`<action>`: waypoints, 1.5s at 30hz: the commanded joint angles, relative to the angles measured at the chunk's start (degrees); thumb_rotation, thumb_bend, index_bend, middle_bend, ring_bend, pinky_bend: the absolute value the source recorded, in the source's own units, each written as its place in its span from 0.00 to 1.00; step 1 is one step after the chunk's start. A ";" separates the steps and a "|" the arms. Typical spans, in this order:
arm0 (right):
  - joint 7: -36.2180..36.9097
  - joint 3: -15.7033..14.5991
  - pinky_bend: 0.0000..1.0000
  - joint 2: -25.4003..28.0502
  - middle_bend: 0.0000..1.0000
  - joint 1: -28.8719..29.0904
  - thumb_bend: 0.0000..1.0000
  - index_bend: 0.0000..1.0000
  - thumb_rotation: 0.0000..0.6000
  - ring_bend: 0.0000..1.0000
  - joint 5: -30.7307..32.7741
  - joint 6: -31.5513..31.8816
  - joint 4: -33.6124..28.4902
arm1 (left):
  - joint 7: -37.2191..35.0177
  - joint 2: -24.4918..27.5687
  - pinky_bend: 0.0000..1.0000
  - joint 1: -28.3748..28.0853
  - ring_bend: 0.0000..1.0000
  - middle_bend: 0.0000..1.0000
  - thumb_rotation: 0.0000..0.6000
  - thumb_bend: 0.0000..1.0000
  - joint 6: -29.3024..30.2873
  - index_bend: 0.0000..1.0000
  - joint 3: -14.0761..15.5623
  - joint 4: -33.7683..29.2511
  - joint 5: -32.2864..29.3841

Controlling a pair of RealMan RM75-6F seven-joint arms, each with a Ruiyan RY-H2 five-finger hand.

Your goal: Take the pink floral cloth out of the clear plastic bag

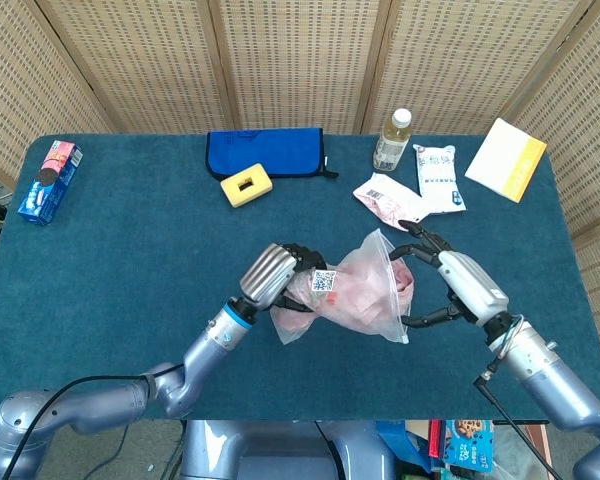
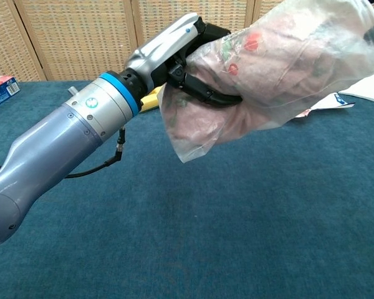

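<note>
Left hand: fingers wrapped around clear bag, held above blue table near its middle. Cloth: pink floral, bunched inside bag, poking out at its open end. Right hand: fingers spread wide, nothing held, just beside the bag's open end. At far edge: bottle, two snack packets, blue pouch, yellow sponge.

The bag hangs above the table's middle with the cloth in it — left hand at its left end, right hand just beside its right. Behind, along the far edge, lie a pouch, sponge, bottle and packets — a box sits far left.
</note>
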 commanded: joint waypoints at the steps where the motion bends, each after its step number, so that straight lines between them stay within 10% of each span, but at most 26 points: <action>1: -1.08 0.21 0.00 -0.31 0.00 0.95 0.00 0.29 1.00 0.00 0.92 -1.00 -0.35 | -0.30 -0.13 0.56 -0.14 0.57 0.61 1.00 0.21 0.43 0.64 -0.01 0.08 -0.18; 35: -8.74 1.20 0.00 -5.21 0.00 7.96 0.00 0.30 1.00 0.00 8.64 -5.88 -0.67 | -2.31 -3.45 0.56 -1.44 0.57 0.62 1.00 0.21 3.06 0.64 0.20 0.94 -2.95; 45: -14.23 0.26 0.00 -8.07 0.00 8.59 0.56 0.68 1.00 0.00 11.09 -3.41 -1.15 | -1.53 -3.24 0.56 -1.22 0.57 0.62 1.00 0.21 3.02 0.64 0.55 0.34 -3.36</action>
